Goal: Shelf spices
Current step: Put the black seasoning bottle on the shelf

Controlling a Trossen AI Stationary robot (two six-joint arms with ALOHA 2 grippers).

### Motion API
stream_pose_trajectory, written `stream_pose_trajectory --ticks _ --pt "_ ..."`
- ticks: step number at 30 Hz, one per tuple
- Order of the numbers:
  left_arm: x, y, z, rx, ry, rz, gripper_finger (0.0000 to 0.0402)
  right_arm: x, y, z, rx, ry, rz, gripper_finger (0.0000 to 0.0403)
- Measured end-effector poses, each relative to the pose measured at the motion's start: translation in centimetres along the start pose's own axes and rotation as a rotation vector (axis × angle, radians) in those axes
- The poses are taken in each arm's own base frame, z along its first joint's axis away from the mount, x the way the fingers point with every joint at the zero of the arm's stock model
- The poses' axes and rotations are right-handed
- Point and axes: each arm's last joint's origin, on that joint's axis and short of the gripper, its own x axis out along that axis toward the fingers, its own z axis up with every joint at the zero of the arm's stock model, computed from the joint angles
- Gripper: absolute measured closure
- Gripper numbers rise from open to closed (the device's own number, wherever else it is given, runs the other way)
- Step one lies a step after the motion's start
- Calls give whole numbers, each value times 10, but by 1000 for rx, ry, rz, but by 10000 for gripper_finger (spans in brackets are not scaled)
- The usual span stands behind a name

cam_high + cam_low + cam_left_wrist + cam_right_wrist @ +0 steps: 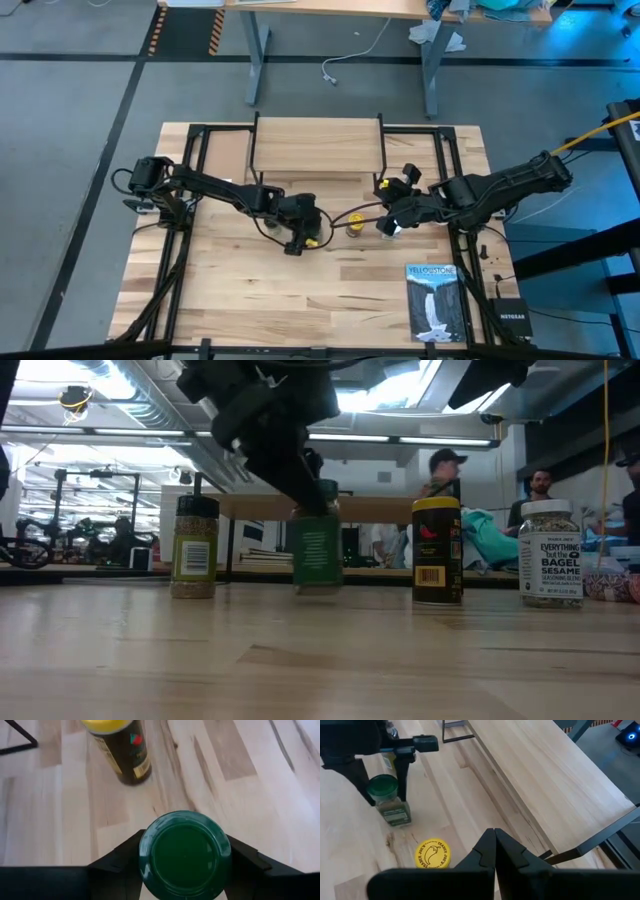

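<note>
The green spice jar (185, 854) hangs just above the tabletop mid-table, and my left gripper (300, 236) is closed around its lid. To its right stands the amber jar with a yellow lid (437, 550), which also shows in the right wrist view (432, 854). The dark-lidded jar (195, 546) and the clear white-lidded jar (550, 552) stand on their bases at either end of the row. My right gripper (494, 842) hovers shut above the table near the yellow lid, touching nothing. The shelf (318, 150) stands behind them with nothing on its plank top. My left gripper pinches the green jar's lid (150, 851) between its two fingers (402, 780), one on each side of the round rim. The fingers slant down from the table's left side. The jar hangs a little tilted with its base just off the table (318, 586).
A blue-and-white book (433, 300) lies at the table's near right, with a small black box (510, 318) beside it. Black frame rails (195, 160) run along the table's sides. People stand in the room beyond the far edge (445, 470).
</note>
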Motion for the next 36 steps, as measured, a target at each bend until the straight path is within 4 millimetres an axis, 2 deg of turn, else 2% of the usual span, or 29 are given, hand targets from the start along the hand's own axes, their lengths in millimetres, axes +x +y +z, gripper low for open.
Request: stream_pose_trajectory --ticks 10,18,21,30,36 --pt "2 -4 15 5 -163 -45 208 0 0 0 1 -3 -3 402" --pt "26 -20 8 33 -117 -95 209 0 0 0 2 -4 -3 402" --pt "31 -25 14 45 -120 -104 208 0 0 0 2 -4 -4 402" --pt "30 -28 26 69 -150 -109 204 0 0 0 5 2 5 402" --pt "30 -29 26 34 -141 -112 169 0 0 0 1 2 5 402"
